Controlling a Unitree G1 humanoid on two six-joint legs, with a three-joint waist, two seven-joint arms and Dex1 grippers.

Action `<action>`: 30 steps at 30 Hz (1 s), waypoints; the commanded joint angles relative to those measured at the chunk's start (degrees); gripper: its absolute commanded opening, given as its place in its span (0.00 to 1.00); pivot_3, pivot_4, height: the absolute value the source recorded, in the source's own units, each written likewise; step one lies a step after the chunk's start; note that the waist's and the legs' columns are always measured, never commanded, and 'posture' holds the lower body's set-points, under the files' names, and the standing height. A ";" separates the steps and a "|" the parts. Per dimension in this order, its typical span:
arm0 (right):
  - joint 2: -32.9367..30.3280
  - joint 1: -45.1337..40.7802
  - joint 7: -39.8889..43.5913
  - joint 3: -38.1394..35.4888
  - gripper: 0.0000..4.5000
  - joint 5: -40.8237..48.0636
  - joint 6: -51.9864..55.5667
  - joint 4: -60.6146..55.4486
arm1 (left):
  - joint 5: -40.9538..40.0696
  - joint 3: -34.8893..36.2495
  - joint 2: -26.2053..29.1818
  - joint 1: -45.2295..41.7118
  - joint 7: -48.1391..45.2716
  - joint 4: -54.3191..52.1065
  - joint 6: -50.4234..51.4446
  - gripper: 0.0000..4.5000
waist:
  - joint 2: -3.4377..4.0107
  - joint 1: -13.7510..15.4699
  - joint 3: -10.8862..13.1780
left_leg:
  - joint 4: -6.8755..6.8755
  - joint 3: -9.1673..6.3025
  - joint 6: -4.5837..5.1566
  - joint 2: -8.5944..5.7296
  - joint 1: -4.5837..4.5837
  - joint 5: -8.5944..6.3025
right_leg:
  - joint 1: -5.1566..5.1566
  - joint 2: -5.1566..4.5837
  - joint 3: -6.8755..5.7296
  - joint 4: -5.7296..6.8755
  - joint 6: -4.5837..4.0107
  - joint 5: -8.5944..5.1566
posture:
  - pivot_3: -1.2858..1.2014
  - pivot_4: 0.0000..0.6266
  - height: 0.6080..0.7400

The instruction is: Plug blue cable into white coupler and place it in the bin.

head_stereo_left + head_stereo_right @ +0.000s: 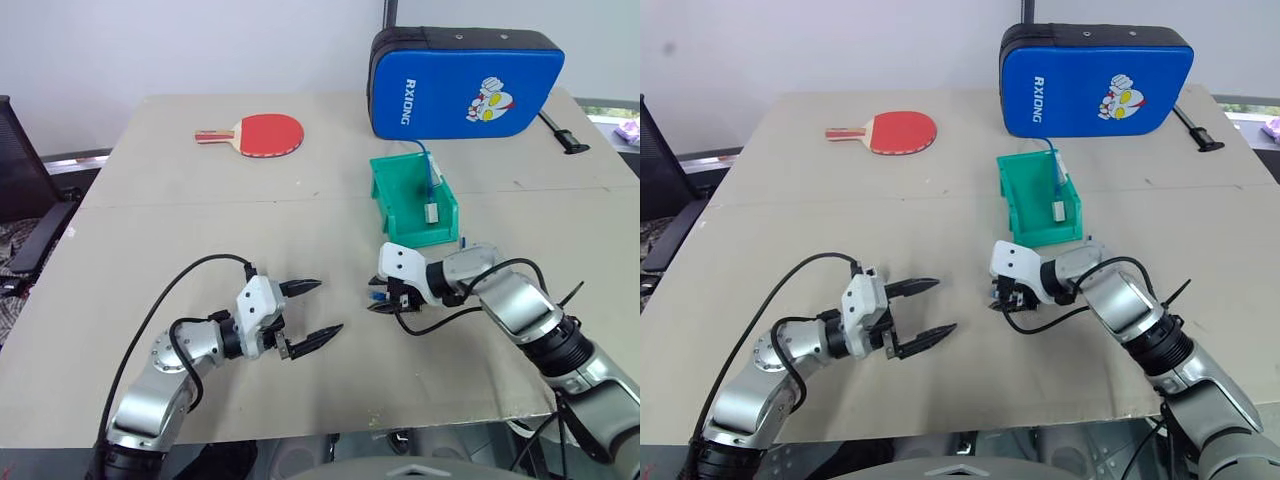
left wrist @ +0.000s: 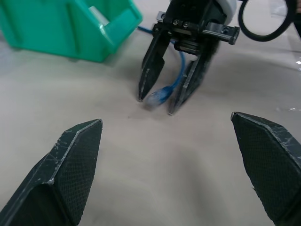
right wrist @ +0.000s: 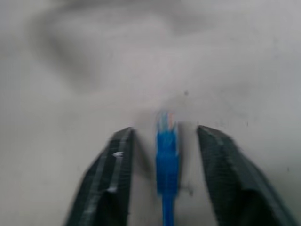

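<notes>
The right gripper [image 2: 160,100] points down at the table [image 1: 200,210], and its two black fingers [image 2: 149,75] stand a little apart. Between them lies the clear plug end of a blue cable [image 2: 162,93]; the fingers do not press on it, and a gap is seen on each side of the plug in the right wrist view. How far this cable runs back under the gripper is hidden by the gripper body.

The left gripper [image 1: 310,312] is near, facing the right one, with its jaws wide and nothing between them.

Just behind the right gripper stands the green bin [image 1: 400,205]. Inside it lies a white coupler [image 1: 430,212] with a blue cable going up over the rim; whether it is fully plugged in I cannot tell.
</notes>
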 commanded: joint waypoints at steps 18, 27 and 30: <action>-4.11 29.87 -15.11 -26.05 0.89 15.70 2.22 -31.87 | 5.12 -8.98 -1.25 -19.04 -6.49 8.31 2.31 1.00 | -0.04 -0.12 0.00 | 0.06 0.01 0.01 -0.07 -0.20 0.01 | -0.21 0.12 0.07 0.05 0.11 -0.03 | 0.52 0.24 1.00; -6.88 37.07 -16.60 -27.67 0.89 17.33 0.93 -36.00 | 13.94 -16.62 -6.01 -28.29 -9.63 21.93 -6.16 1.00 | -0.07 0.23 -0.01 | 0.08 0.05 0.01 -0.11 -0.25 0.01 | -0.21 0.14 0.16 0.02 0.07 -0.01 | 0.52 0.24 1.00; -7.70 43.23 -15.48 -30.73 0.90 18.20 -2.61 -36.40 | 16.00 -18.51 -7.69 -31.23 -11.95 27.72 -10.15 0.83 | -0.11 0.89 -0.03 | 0.10 0.05 0.02 -0.15 -0.31 0.01 | -0.21 0.14 0.16 -0.01 0.10 -0.02 | 0.52 0.24 1.00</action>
